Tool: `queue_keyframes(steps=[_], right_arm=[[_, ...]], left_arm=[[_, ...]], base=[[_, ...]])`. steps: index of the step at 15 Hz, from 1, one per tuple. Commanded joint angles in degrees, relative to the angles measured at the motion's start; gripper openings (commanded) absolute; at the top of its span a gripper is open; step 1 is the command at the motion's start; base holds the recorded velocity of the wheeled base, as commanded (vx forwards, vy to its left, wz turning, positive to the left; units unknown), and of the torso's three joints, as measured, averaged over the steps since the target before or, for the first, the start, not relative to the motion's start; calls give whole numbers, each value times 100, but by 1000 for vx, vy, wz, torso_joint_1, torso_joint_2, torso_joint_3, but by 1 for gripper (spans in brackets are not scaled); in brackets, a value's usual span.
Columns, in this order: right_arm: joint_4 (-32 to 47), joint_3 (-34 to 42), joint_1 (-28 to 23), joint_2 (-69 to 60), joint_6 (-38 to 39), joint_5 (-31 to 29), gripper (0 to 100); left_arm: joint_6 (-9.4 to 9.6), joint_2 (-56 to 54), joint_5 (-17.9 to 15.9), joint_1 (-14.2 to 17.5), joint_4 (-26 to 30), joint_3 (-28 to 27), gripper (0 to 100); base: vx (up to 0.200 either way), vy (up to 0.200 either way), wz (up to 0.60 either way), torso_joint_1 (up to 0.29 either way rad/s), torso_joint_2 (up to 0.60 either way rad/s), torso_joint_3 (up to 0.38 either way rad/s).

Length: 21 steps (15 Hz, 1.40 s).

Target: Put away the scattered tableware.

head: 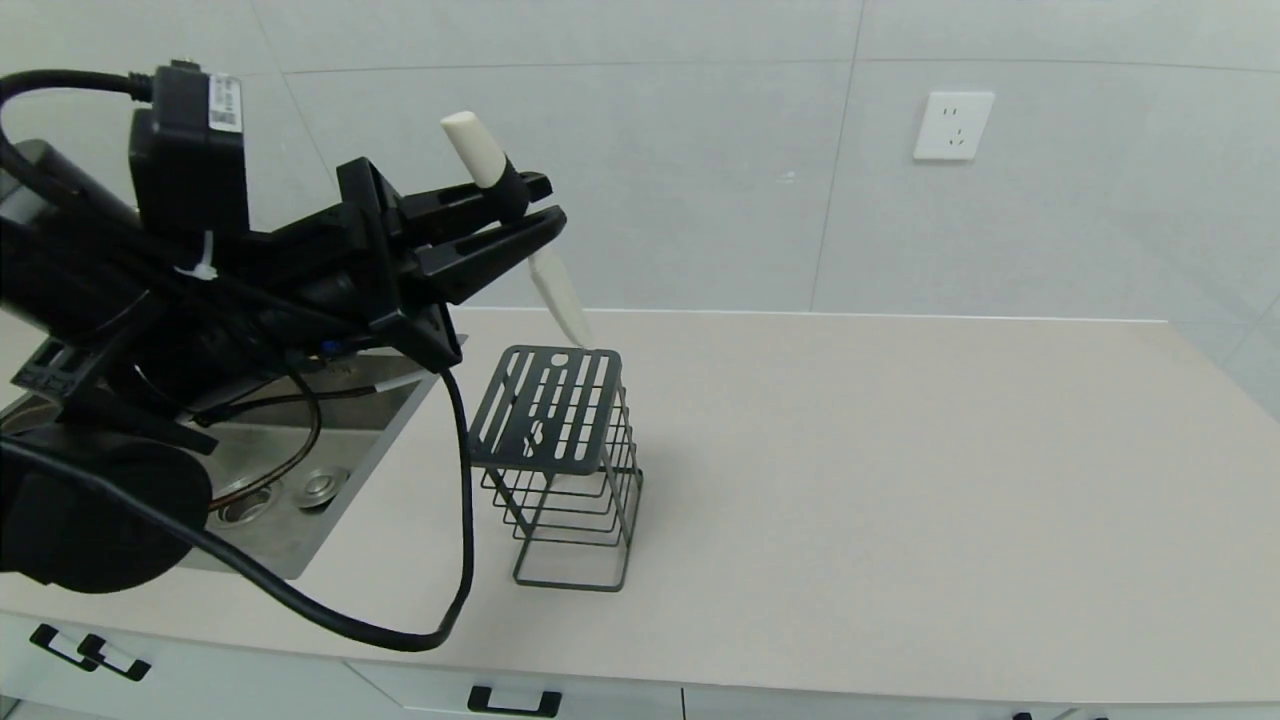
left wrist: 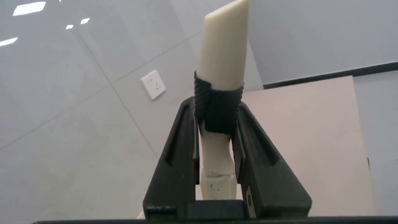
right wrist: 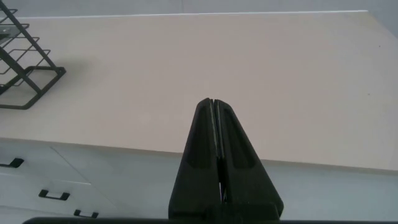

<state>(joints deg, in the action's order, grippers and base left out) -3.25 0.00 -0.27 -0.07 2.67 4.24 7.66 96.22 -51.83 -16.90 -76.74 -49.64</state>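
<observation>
Left gripper [head: 535, 205] clamping knife [head: 472, 148] above rack [head: 550, 410], right gripper [right wrist: 212, 107] closed

- Head view: you look forward and down across the counter [head: 900, 480], rack [head: 560, 465] at mid-distance, wall socket [head: 953, 125] behind.
- Left wrist view: you look very close along the left gripper [left wrist: 214, 115] and its clamped knife [left wrist: 222, 56], towards the same wall socket [left wrist: 153, 84].
- Right wrist view: you look close over the right gripper [right wrist: 215, 106] onto the counter [right wrist: 186, 62]; the rack corner [right wrist: 25, 68] is shared with the head view.
</observation>
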Motion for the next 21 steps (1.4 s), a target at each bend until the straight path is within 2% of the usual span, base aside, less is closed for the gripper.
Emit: queue_keyframes(steps=[1,4,12,17,21], right_arm=[[0,0,0,7,-3,24,0],[0,0,0,7,23,15,0],[0,0,0,7,23,42,0],[0,0,0,7,23,59,0],[0,0,0,7,23,103,0]], left_arm=[[8,231,-2,-24,1,33,0],[131,397,-2,-59,10,60,0],[131,406,7,-15,10,42,0],[131,459,15,178,10,77,0],[140,468,15,169,10,77,0]], base=[[0,0,0,0,0,0],[0,0,0,0,0,0],[0,0,0,0,0,0],[0,0,0,0,0,0],[0,0,0,0,0,0]])
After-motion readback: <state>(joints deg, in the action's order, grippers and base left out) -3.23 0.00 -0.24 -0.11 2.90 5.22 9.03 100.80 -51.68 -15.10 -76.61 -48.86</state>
